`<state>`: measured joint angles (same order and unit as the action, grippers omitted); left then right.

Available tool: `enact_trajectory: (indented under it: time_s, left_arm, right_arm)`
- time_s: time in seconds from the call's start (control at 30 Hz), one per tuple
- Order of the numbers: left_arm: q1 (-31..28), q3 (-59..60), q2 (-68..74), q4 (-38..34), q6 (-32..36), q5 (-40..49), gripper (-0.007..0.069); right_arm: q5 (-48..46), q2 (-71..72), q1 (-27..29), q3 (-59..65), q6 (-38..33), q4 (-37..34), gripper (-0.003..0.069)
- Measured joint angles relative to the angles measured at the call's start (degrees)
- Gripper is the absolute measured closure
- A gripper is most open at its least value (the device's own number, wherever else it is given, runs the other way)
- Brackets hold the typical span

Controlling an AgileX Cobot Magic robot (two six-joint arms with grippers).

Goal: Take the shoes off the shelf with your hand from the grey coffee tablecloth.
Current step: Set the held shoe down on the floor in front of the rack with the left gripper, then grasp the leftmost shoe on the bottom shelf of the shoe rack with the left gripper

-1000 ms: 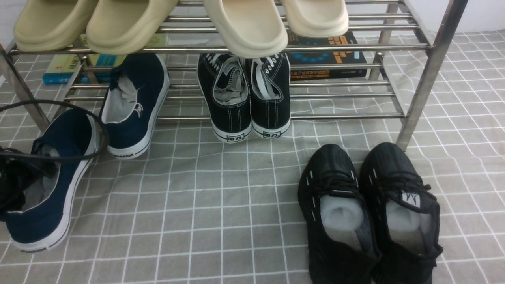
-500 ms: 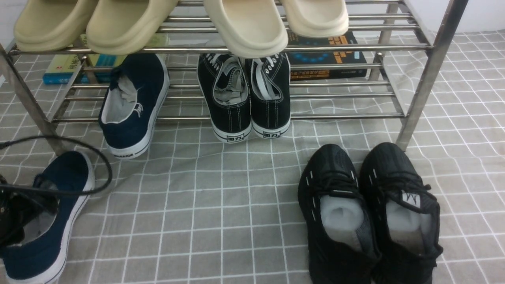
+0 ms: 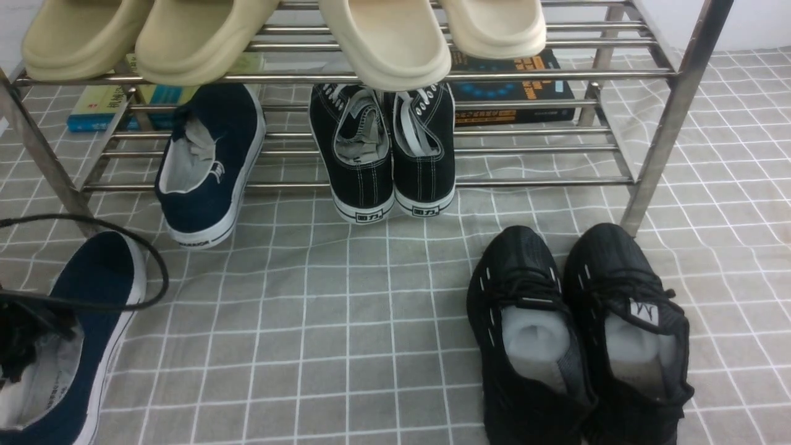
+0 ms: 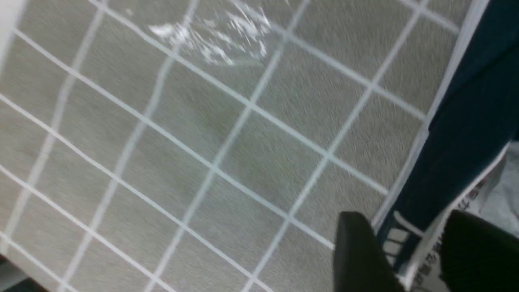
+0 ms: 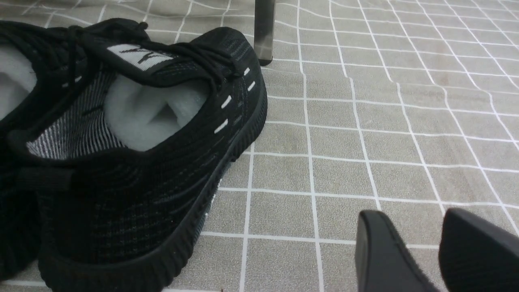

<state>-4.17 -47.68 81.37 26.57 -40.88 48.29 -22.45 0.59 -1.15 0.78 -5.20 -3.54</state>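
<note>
Front view: one navy shoe (image 3: 93, 309) lies on the grey cloth (image 3: 346, 321), near left. Left pincer (image 4: 407, 227) seems apart around its side edge. Second navy shoe (image 3: 207, 164) waits on the shelf (image 3: 544, 182). Right pincer (image 5: 413, 221) is apart, empty.

Two navy blue canvas slip-ons (image 3: 207, 167). Two black lace-up canvas shoes (image 3: 361, 154). Two black mesh sneakers (image 3: 525, 334). Two tan foam slippers (image 3: 80, 37), two cream foam slippers (image 3: 389, 37). One chrome shoe rack (image 3: 667, 123). One grey checked tablecloth (image 3: 346, 309). One black book (image 3: 513, 89). The green-and-blue books (image 3: 93, 108) are too hidden to count.
</note>
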Motion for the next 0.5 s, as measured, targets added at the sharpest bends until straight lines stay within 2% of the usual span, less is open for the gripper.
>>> enact_trajectory:
  time_s: [0.1, 0.2, 0.37, 0.5]
  left_arm:
    - [0.00, -6.79, -0.14, -0.29, 0.06, 3.69, 0.0179]
    - [0.56, -11.95, -0.14, -3.30, 1.05, 4.28, 0.0153]
    - [6.30, -20.17, 1.54, -12.65, 5.13, -1.17, 0.0142]
    - [10.09, -25.12, 5.73, -14.11, 4.87, -4.97, 0.0141]
  right_arm:
    - [0.00, 0.00, 0.00, 0.00, 0.00, 0.00, 0.0420]
    - [0.00, 0.00, 0.00, 0.00, 0.00, 0.00, 0.0420]
    - [0.00, 0.00, 0.00, 0.00, 0.00, 0.00, 0.0420]
    - [0.00, 0.00, 0.00, 0.00, 0.00, 0.00, 0.0420]
